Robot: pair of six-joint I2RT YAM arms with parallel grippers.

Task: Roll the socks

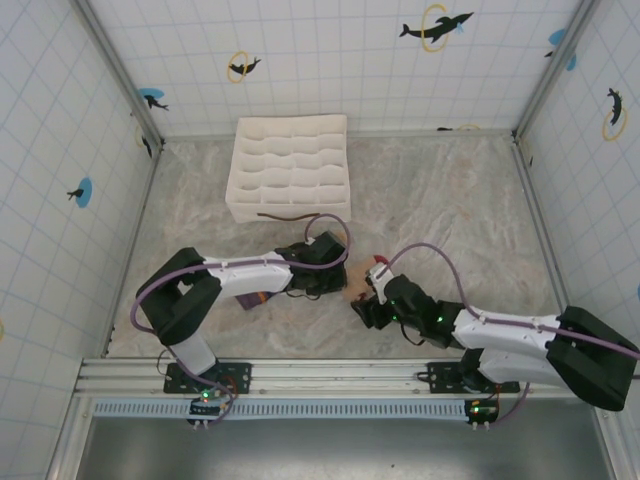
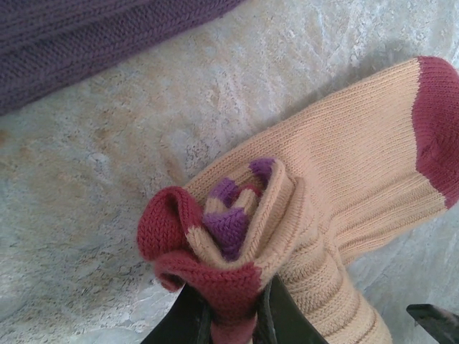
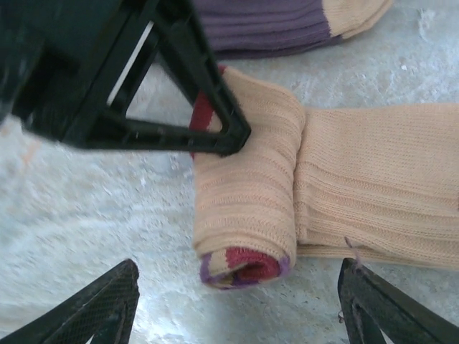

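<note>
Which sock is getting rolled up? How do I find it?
Find the white box at the back, then look nearer, between the two arms. The beige sock lies there, its cuff end rolled up, with a dark red toe; its neighbour, the purple sock, is not rolled.

No word, number or brand can be read anywhere. The only marks are picture stickers on the gridded walls (image 1: pixel 330 60): a dark dolphin sticker (image 1: pixel 436 27) in a yellow ring on the far wall, and a blue-disc sticker (image 1: pixel 80 192) on the left wall.
</note>
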